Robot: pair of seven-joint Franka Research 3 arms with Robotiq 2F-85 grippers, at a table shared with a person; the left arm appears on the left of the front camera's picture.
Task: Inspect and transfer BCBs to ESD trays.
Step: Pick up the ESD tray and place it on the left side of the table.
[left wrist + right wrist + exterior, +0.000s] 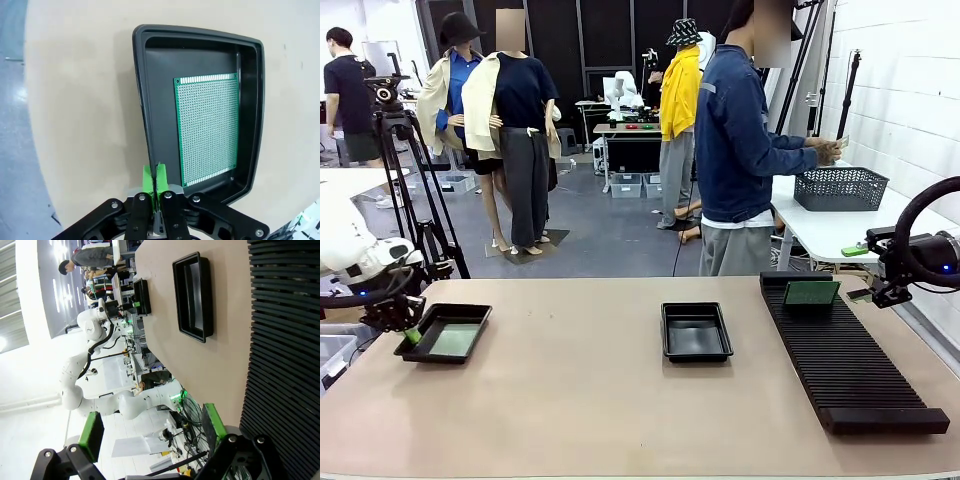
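Note:
One green BCB lies flat on the floor of the left ESD tray, whose rim is held by my left gripper. That gripper hangs at the tray's left edge, its green pads pressed together with the rim between them. A second BCB stands in the far end of the ribbed rack. The middle ESD tray holds nothing and also lies ahead in the right wrist view. My right gripper is open, beside the rack's far right corner.
The long black slotted rack covers the table's right side. A person stands at the far edge, turned toward a grey mesh basket on a white side table. A camera tripod stands at the back left.

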